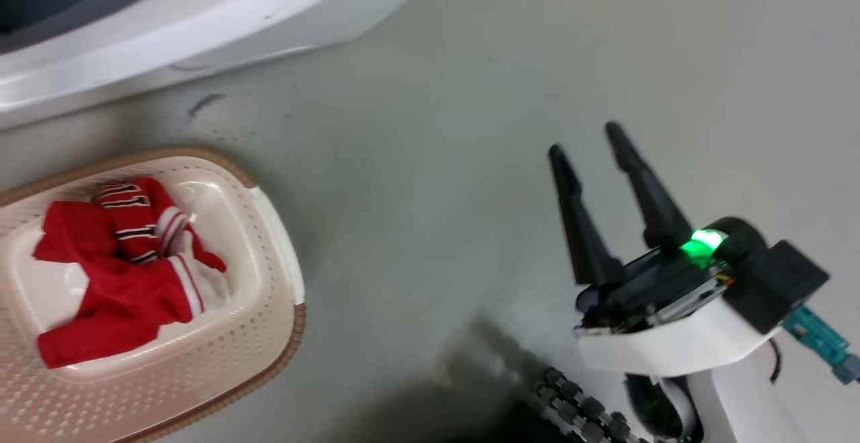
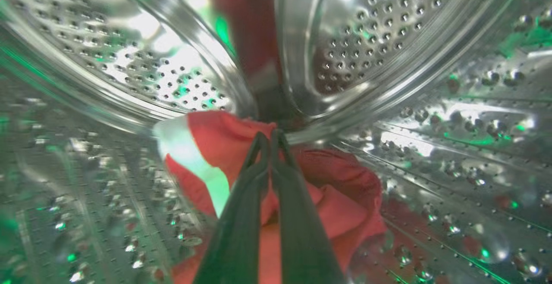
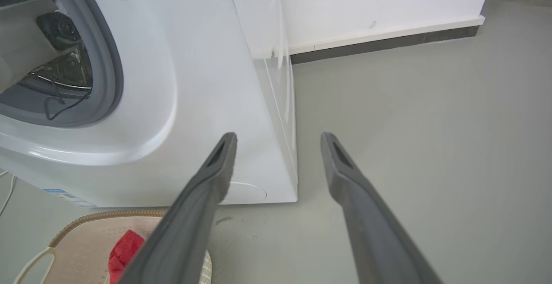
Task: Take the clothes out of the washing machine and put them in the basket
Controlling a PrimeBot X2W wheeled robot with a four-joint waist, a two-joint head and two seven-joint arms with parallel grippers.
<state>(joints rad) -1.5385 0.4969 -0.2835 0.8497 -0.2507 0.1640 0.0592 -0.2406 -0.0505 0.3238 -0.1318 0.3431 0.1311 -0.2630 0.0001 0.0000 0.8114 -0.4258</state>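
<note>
Reaching deep into the drum (image 2: pixel 366 29), the left gripper (image 2: pixel 269 136) had its fingers pressed together, the tips meeting at the upper fold of a red garment (image 2: pixel 340 180) that lay low in the drum near its back wall. Whether any cloth was truly caught between them could not be told. Red showed on both sides of the fingers and in the slit lower down, but that may have been fabric lying behind. The right gripper (image 1: pixel 584 139) hung wide open and empty above the floor (image 1: pixel 437 93), off to the side of the washer (image 3: pixel 207 81). Other red clothes (image 1: pixel 121 275) lay in the basket (image 1: pixel 295 335), which stood on the floor just in front of the washer.

The chief risk looked like a weak pinch. If only a thin edge were held, the garment would likely slip free on the way out and drop back into the drum, or land on the floor short of the basket. A trailing end could also catch on the grey seal (image 3: pixel 113 60). The garment's white band sat left of the fingers, so the load might hang lopsided and swing.
</note>
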